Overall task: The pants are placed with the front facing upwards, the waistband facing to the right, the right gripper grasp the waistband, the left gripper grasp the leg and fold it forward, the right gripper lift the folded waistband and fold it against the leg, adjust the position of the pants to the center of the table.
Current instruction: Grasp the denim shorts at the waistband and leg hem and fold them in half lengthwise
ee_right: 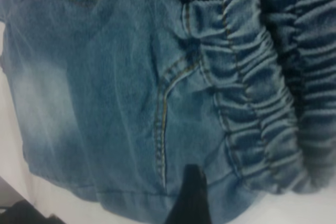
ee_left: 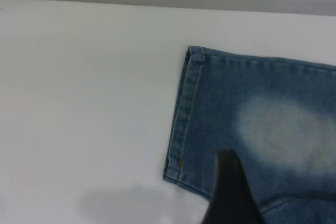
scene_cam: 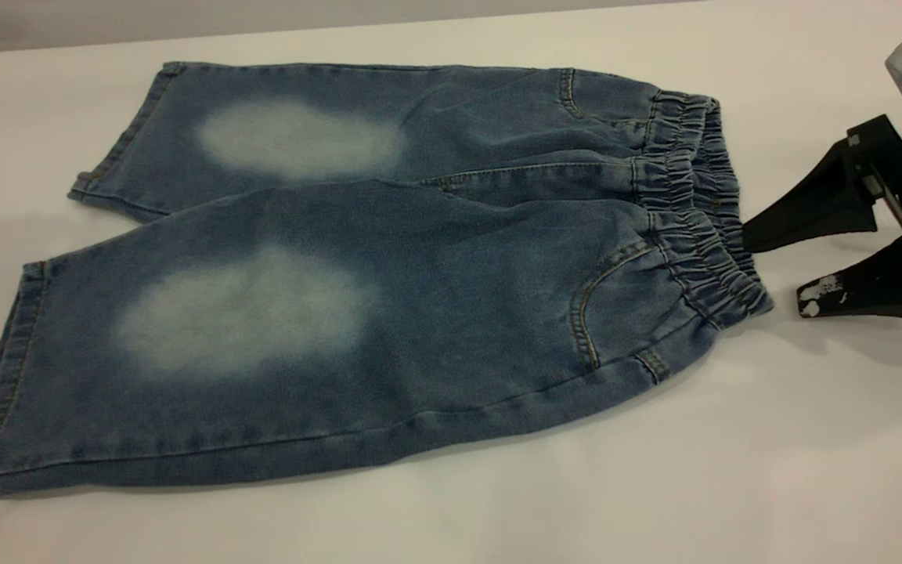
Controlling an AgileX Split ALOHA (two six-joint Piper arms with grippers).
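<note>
Pants (scene_cam: 357, 274) flat, front up, on white bench (scene_cam: 811, 470). Right gripper (scene_cam: 772, 270) fingers spread, just off waistband (scene_cam: 701, 227), upper fingertip (scene_cam: 760, 235) at its ruffled edge. Left gripper: one dark finger (ee_left: 231, 192) over leg hem (ee_left: 184, 124), can't tell spread or closed.
</note>
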